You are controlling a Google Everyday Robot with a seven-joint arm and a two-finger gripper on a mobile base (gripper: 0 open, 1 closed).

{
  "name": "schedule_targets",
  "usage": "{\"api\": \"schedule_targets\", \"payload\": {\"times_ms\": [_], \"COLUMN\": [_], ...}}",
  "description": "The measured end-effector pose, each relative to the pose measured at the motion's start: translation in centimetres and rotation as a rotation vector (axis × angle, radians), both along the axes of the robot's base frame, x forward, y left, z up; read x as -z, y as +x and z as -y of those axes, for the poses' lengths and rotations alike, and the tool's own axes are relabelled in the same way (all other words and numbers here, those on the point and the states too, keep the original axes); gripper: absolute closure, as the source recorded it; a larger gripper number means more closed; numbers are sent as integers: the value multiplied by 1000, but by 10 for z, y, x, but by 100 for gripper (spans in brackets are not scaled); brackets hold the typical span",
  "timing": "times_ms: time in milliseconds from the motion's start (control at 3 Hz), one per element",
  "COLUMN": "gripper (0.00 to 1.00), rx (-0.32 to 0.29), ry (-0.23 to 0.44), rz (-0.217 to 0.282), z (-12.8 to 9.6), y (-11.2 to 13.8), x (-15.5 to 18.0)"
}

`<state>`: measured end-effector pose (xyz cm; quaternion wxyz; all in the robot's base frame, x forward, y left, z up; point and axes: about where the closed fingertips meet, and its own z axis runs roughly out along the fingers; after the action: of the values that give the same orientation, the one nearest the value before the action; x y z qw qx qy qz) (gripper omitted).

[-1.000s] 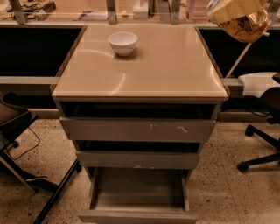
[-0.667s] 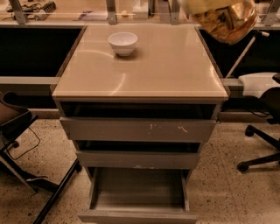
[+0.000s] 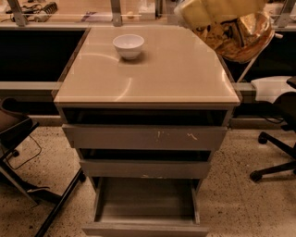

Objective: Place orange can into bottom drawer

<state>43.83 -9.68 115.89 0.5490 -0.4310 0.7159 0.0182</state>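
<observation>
Gold-orange metal: orange can [image 3: 240, 39] hanging in air upper right, over tabletop [image 3: 175, 78] right rear corner, pale hand [image 3: 219, 14] pinching it from above. Well below, bottom drawer [image 3: 145, 201] standing open; white bowl [image 3: 128, 45] sitting on tabletop.

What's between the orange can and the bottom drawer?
In the camera view: the beige cabinet top and two shallower drawers. The pincer holds the orange can top right.

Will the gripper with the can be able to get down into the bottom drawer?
Probably yes. The gripper holds the can up high at the right, and nothing seems to block the way down. The bottom drawer is pulled out past the upper drawers, and its floor is bare.
</observation>
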Motion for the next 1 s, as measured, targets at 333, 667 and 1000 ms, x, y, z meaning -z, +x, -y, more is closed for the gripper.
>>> {"api": "schedule_targets", "payload": {"times_ms": [333,667,1000], "gripper": [100,100,100], "rx": [16,104,202], "ry": [52,199,332], "rz": [-65,-187,-355], "z": [-7,-8,-3], "y": [4,13,19], "x": [40,114,212]}}
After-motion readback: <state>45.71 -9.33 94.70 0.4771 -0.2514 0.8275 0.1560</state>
